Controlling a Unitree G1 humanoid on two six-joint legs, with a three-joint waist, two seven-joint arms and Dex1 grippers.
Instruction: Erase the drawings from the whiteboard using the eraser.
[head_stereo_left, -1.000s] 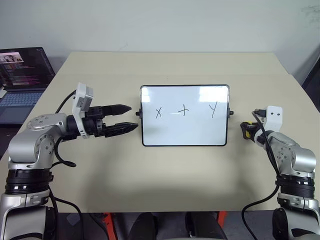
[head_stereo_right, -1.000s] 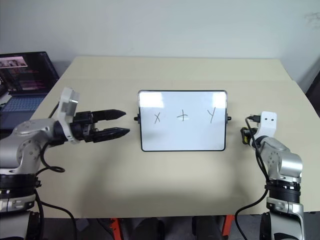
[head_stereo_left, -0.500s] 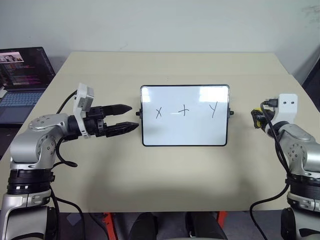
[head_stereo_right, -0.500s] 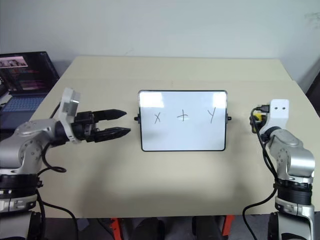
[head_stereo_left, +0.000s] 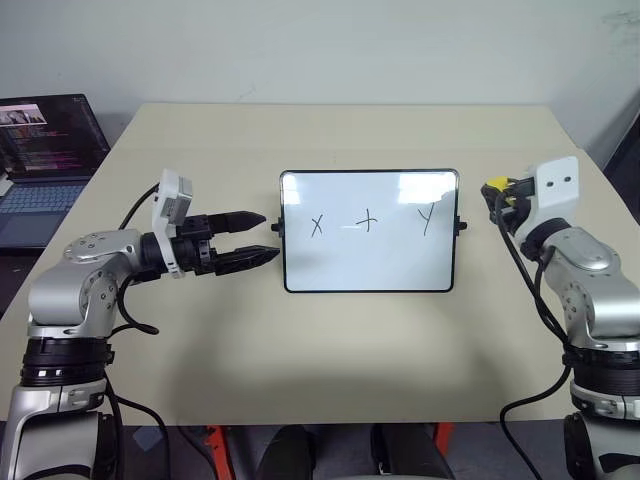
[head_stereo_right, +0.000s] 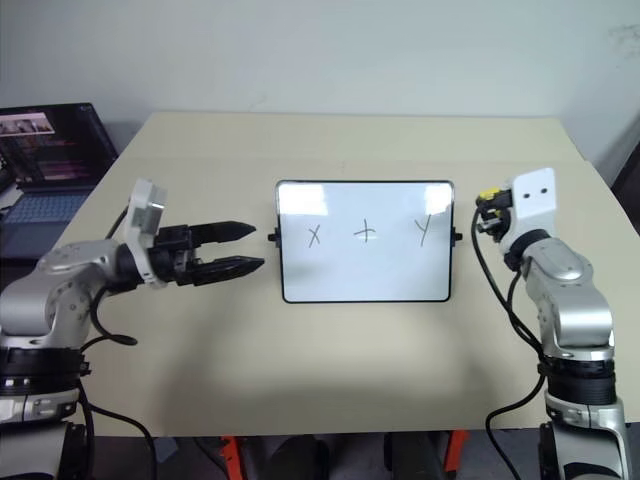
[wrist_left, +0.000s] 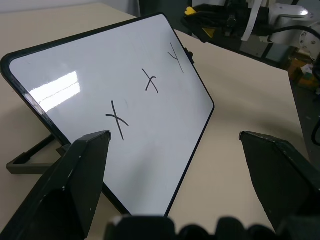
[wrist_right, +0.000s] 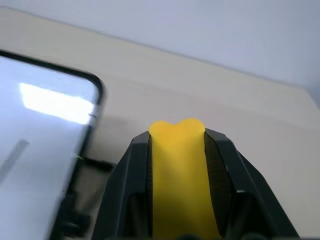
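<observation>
Right pincer, clamping the eraser, is rising off the worktop toward the whiteboard; drawings untouched, wiping imminent. Left pincer is hovering, wide.

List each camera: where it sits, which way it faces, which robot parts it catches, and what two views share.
Head stereo pair: looks forward and down over the table at the whiteboard, both arms at the sides, a laptop far left.
Left wrist: looks along the open left tool at the whiteboard's drawings; its two fingers rise in the foreground, the right arm beyond.
Right wrist: looks along the right tool, shut on the yellow eraser, toward the board's corner.
Shared: both wrist views show the whiteboard.
</observation>
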